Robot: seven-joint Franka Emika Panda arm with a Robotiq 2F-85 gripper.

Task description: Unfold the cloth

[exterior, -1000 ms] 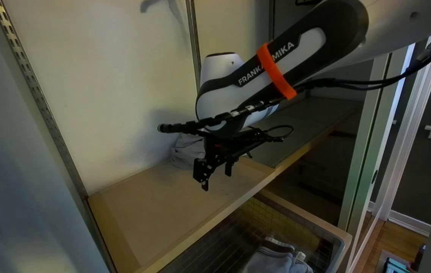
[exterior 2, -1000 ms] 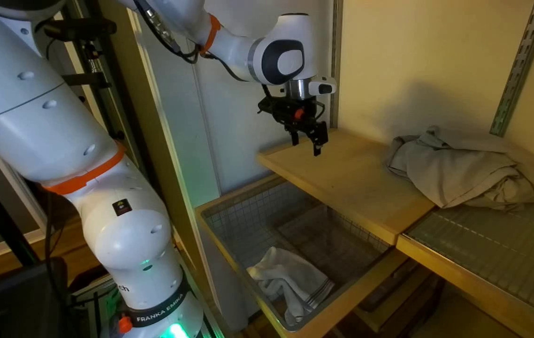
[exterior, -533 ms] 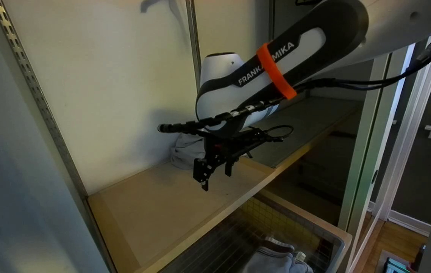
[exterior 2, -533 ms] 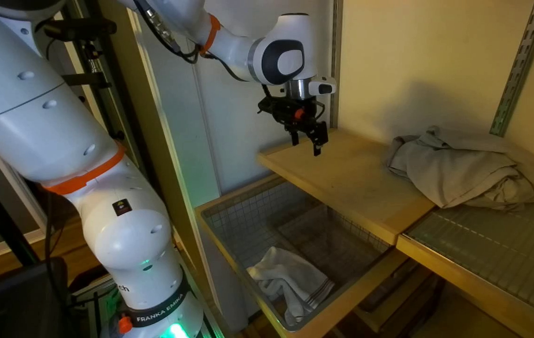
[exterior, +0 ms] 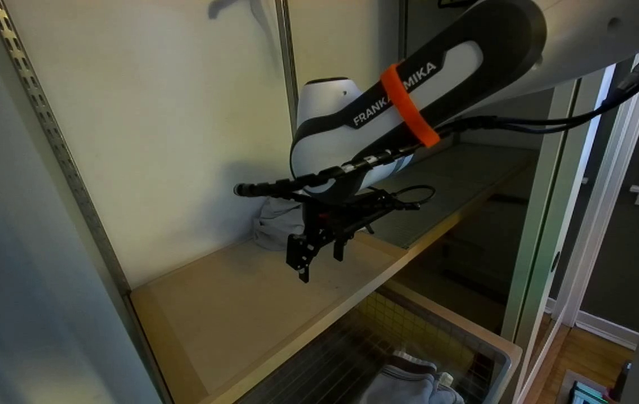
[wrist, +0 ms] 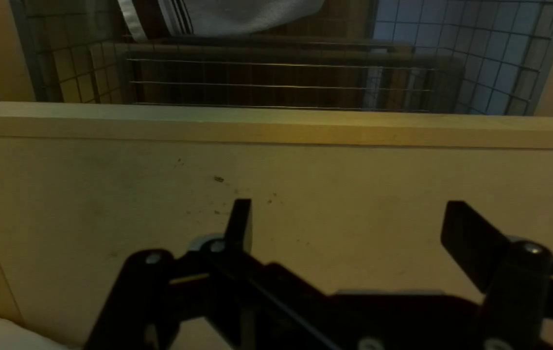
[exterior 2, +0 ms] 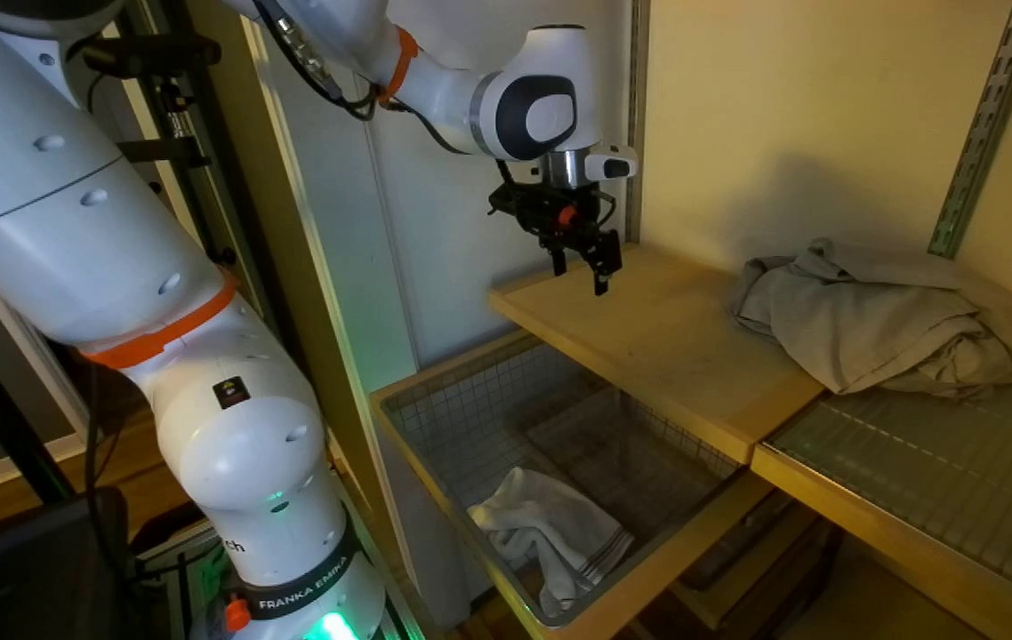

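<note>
The gripper (wrist: 348,214) hangs over the wooden shelf (exterior 2: 657,329), its jaws spread wide. The pale grey cloth (exterior 2: 879,329) (plain, bunched in a loose heap) lies off to one side of the jaws, apart from them, overlapping the wooden shelf and the darker shelf (exterior 2: 942,480) beside it. Lower than the jaws, past the wooden shelf's edge, a striped white fabric (exterior 2: 550,524) lies crumpled in a wire basket (exterior 2: 679,547).

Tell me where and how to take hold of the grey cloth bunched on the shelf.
Best taken, I'd judge, by the small raised fold at the top of the grey cloth, coming straight down from above with the jaws astride it. In an exterior view the cloth lies in a loose, crumpled heap and that fold stands proud.
</note>
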